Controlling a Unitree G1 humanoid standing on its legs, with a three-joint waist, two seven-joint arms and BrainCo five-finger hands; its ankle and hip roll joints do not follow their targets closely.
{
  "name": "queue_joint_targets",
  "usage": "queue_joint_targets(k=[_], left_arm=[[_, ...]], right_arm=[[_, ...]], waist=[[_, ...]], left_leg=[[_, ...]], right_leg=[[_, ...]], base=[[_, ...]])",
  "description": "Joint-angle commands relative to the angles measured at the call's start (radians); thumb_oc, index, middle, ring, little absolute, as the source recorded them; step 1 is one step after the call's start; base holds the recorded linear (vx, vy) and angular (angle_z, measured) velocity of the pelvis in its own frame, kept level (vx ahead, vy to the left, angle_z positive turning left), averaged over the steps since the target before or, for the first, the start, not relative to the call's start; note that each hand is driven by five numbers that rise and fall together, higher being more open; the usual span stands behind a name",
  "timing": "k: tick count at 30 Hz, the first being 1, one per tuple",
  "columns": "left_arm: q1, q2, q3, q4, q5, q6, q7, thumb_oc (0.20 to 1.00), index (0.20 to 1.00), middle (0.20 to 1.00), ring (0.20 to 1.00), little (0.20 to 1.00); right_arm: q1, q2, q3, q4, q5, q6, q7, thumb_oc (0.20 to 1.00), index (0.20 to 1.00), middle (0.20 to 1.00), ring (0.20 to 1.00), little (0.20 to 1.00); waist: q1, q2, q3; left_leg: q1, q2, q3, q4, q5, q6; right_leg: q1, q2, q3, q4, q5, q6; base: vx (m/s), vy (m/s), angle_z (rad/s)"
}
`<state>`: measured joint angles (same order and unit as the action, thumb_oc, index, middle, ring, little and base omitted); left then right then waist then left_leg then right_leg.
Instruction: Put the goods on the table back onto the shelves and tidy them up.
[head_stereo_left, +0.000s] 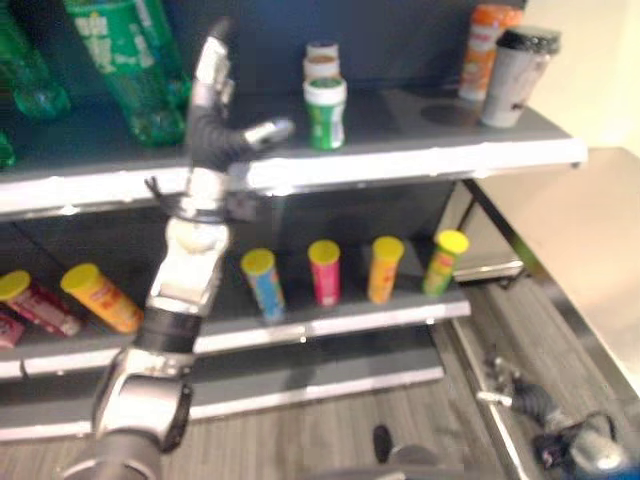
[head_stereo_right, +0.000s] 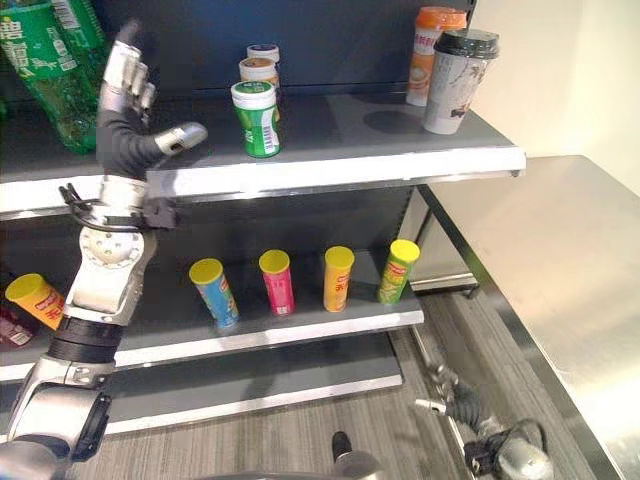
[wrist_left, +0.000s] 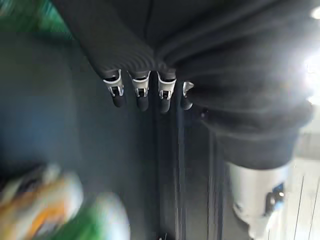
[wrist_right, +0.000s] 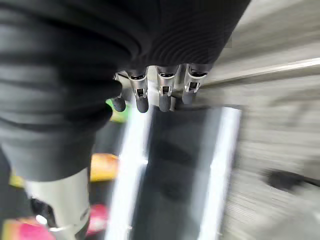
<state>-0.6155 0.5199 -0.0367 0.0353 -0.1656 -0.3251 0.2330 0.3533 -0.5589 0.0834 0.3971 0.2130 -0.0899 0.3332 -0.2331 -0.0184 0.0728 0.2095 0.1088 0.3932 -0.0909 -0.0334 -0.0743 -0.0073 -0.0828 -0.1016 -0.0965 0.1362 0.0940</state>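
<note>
A: From the left eye, where do the goods stand?

B: The left hand (head_stereo_left: 213, 95) is raised at the upper shelf (head_stereo_left: 420, 150), fingers straight and thumb spread, holding nothing. Just beside it stands the green-and-white jar (head_stereo_left: 325, 112), with two more jars behind. The green bottles (head_stereo_left: 135, 70) lean at the far left; an orange bottle (head_stereo_left: 490, 45) and a lidded cup (head_stereo_left: 520, 75) stand at the right end.

A: And the right eye?

B: On the lower shelf (head_stereo_right: 300, 335), four yellow-lidded tubes (head_stereo_right: 276, 281) stand in a row, another stands upright at the left. The steel tabletop (head_stereo_right: 560, 260) carries nothing that I can see.

A: The wrist views?

B: The left wrist confirms relaxed, empty fingers (wrist_left: 142, 95). The right hand (wrist_right: 150, 92) hangs low with loose fingers, empty too.

A: So?

B: I'd judge the putting back mostly done; straightening remains.
</note>
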Motion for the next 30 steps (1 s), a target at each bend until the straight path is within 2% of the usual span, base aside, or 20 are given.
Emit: queue_joint_targets(k=[1,4,5,7,10,12,13,17,19,22,23,24,25,26,27,30], left_arm=[[-0.116,0.084,0.049,-0.04,0.069,-0.073,0.044,1.0,1.0,1.0,1.0,1.0],[-0.077,0.088,0.069,-0.075,0.031,-0.082,0.02,1.0,1.0,1.0,1.0,1.0],[0.008,0.109,0.094,-0.112,-0.061,-0.1,-0.074,1.0,1.0,1.0,1.0,1.0],[0.1,0.135,0.114,-0.155,-0.198,-0.109,-0.198,1.0,1.0,1.0,1.0,1.0],[0.312,0.134,0.198,-0.261,-0.441,-0.09,-0.4,1.0,1.0,1.0,1.0,1.0],[0.37,0.114,0.223,-0.285,-0.488,-0.081,-0.43,1.0,1.0,1.0,1.0,1.0],[0.456,0.089,0.241,-0.317,-0.551,-0.066,-0.485,1.0,1.0,1.0,1.0,1.0],[0.59,0.095,0.284,-0.343,-0.651,-0.038,-0.567,1.0,1.0,1.0,1.0,1.0],[0.642,0.101,0.279,-0.3,-0.701,-0.013,-0.596,1.0,1.0,1.0,1.0,1.0],[0.786,0.189,0.288,-0.269,-0.787,0.06,-0.721,1.0,1.0,1.0,1.0,1.0],[0.837,0.191,0.29,-0.265,-0.814,0.085,-0.761,1.0,1.0,1.0,1.0,1.0],[0.869,0.16,0.286,-0.227,-0.856,0.106,-0.778,1.0,1.0,1.0,1.0,1.0],[0.882,0.109,0.269,-0.161,-0.884,0.117,-0.768,1.0,1.0,1.0,1.0,1.0],[0.882,0.109,0.269,-0.161,-0.884,0.116,-0.768,1.0,1.0,1.0,1.0,1.0],[0.907,0.024,0.226,0.036,-0.875,0.14,-0.722,1.0,1.0,1.0,1.0,1.0],[0.96,0.022,0.143,0.294,-0.672,0.164,-0.661,1.0,1.0,1.0,1.0,1.0]], right_arm=[[-0.054,0.023,0.019,0.116,-0.036,-0.036,-0.03,1.0,1.0,1.0,1.0,1.0],[-0.072,0.052,0.016,0.189,-0.03,-0.039,-0.054,1.0,1.0,1.0,1.0,1.0],[-0.084,0.073,0.007,0.243,-0.048,-0.038,-0.068,1.0,1.0,1.0,1.0,1.0],[-0.093,0.085,-0.001,0.283,-0.057,-0.035,-0.073,1.0,1.0,1.0,1.0,1.0],[-0.094,0.108,-0.011,0.349,-0.088,-0.041,-0.064,1.0,1.0,1.0,1.0,1.0],[-0.096,0.113,-0.011,0.37,-0.095,-0.047,-0.068,1.0,1.0,1.0,1.0,1.0],[-0.09,0.124,-0.017,0.416,-0.098,-0.052,-0.064,1.0,1.0,1.0,1.0,1.0],[-0.111,0.138,-0.024,0.536,-0.101,-0.058,-0.067,1.0,1.0,1.0,1.0,1.0],[-0.119,0.135,-0.015,0.568,-0.111,-0.065,-0.066,1.0,1.0,1.0,1.0,1.0],[-0.129,0.111,-0.019,0.596,-0.12,-0.068,-0.053,1.0,1.0,1.0,1.0,1.0],[-0.129,0.104,-0.021,0.595,-0.126,-0.072,-0.045,1.0,1.0,1.0,1.0,1.0],[-0.127,0.101,-0.02,0.595,-0.127,-0.074,-0.043,1.0,1.0,1.0,1.0,1.0],[-0.127,0.102,-0.019,0.596,-0.126,-0.071,-0.045,1.0,1.0,1.0,1.0,1.0],[-0.128,0.102,-0.019,0.596,-0.126,-0.071,-0.045,1.0,1.0,1.0,1.0,1.0],[-0.132,0.101,-0.027,0.584,-0.122,-0.066,-0.059,1.0,1.0,1.0,1.0,1.0],[-0.159,0.088,-0.042,0.577,-0.114,-0.055,-0.092,1.0,1.0,1.0,1.0,1.0]], waist=[[0.017,-0.031,-0.026],[0.025,-0.025,-0.024],[0.04,-0.018,-0.019],[0.051,-0.013,-0.013],[0.074,-0.005,-0.002],[0.078,-0.003,-0.001],[0.09,0.0,0.003],[0.117,0.006,0.007],[0.125,0.008,0.009],[0.141,0.014,0.013],[0.147,0.015,0.013],[0.151,0.016,0.012],[0.156,0.016,0.015],[0.156,0.017,0.013],[0.162,0.016,0.018],[0.162,0.021,0.024]], left_leg=[[-0.03,0.01,0.029,0.004,0.039,-0.068],[-0.031,0.009,0.025,0.004,0.04,-0.067],[-0.031,0.008,0.022,0.004,0.041,-0.067],[-0.033,0.007,0.017,0.004,0.043,-0.066],[-0.038,0.006,0.012,0.004,0.046,-0.067],[-0.041,0.006,0.009,0.004,0.047,-0.066],[-0.046,0.006,0.004,0.004,0.048,-0.066],[-0.054,0.009,-0.011,0.004,0.053,-0.066],[-0.056,0.011,-0.018,0.004,0.056,-0.067],[-0.06,0.014,-0.025,0.004,0.063,-0.07],[-0.06,0.015,-0.026,0.004,0.064,-0.07],[-0.06,0.016,-0.025,0.004,0.066,-0.071],[-0.058,0.018,-0.028,0.004,0.066,-0.071],[-0.061,0.018,-0.028,0.004,0.068,-0.071],[-0.061,0.022,-0.032,0.004,0.071,-0.069],[-0.07,0.026,-0.038,0.004,0.079,-0.066]], right_leg=[[0.126,-0.065,-0.091,0.019,-0.117,0.076],[0.127,-0.066,-0.093,0.018,-0.117,0.074],[0.129,-0.067,-0.096,0.018,-0.118,0.072],[0.128,-0.068,-0.099,0.018,-0.117,0.071],[0.127,-0.068,-0.104,0.018,-0.115,0.069],[0.125,-0.068,-0.106,0.018,-0.115,0.068],[0.126,-0.067,-0.112,0.018,-0.115,0.067],[0.133,-0.065,-0.127,0.016,-0.116,0.063],[0.136,-0.064,-0.136,0.015,-0.116,0.061],[0.138,-0.061,-0.145,0.015,-0.116,0.06],[0.139,-0.06,-0.146,0.015,-0.116,0.06],[0.141,-0.058,-0.149,0.014,-0.118,0.06],[0.144,-0.056,-0.151,0.015,-0.121,0.058],[0.141,-0.056,-0.151,0.015,-0.119,0.058],[0.143,-0.054,-0.154,0.017,-0.122,0.056],[0.136,-0.051,-0.157,0.02,-0.122,0.052]], base=[[0.02,0.01,0.11],[0.01,0.008,0.12],[0.01,0.003,0.19],[0.0,0.001,0.07],[0.0,0.007,0.01],[-0.01,0.015,0.07],[-0.02,0.017,0.13],[-0.01,0.007,0.18],[-0.02,-0.003,0.17],[-0.02,0.003,0.13],[-0.01,0.013,0.04],[-0.01,0.01,0.05],[-0.01,0.003,0.06],[-0.02,-0.012,0.07],[-0.03,-0.019,0.11],[-0.04,-0.015,0.09]])
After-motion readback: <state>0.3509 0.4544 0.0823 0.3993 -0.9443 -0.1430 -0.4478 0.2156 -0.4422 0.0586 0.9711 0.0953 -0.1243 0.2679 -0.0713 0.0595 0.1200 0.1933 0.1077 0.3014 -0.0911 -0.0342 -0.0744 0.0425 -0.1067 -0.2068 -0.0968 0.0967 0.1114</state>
